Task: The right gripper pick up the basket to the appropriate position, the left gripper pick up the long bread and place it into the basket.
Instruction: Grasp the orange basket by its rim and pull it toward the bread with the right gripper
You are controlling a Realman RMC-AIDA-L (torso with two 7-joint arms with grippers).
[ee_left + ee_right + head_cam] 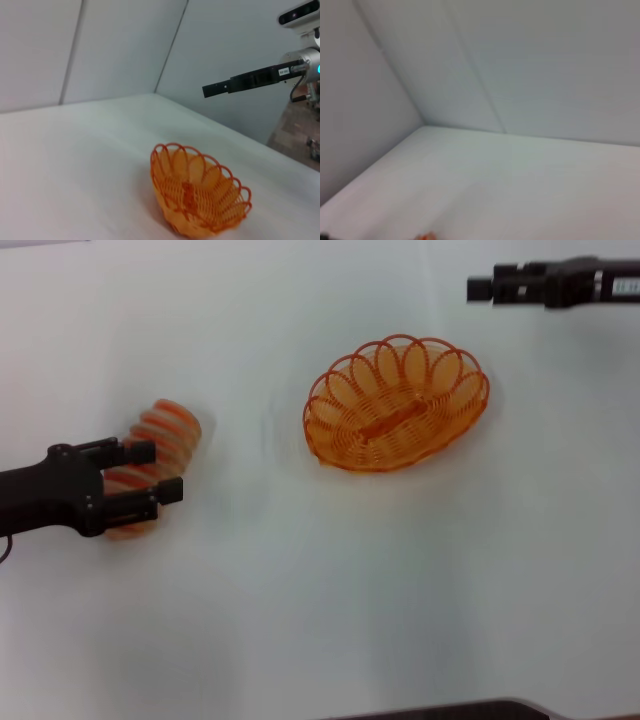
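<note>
Your orange wire basket (397, 403) sits empty near the middle of the white table (400, 590), so its placing looks done. The right gripper (482, 287) hangs off beyond it, well apart; you cannot tell how its claw stands. Your left gripper (150, 472) hovers above the long bread (160, 435), fingers spread open, not visibly clamped. Gripping, carrying and dropping it in remain.

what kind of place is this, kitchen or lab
Likely a robot test bench, not a kitchen: a bare white table, plain grey wall panels, and only a basket and long bread laid out.
</note>
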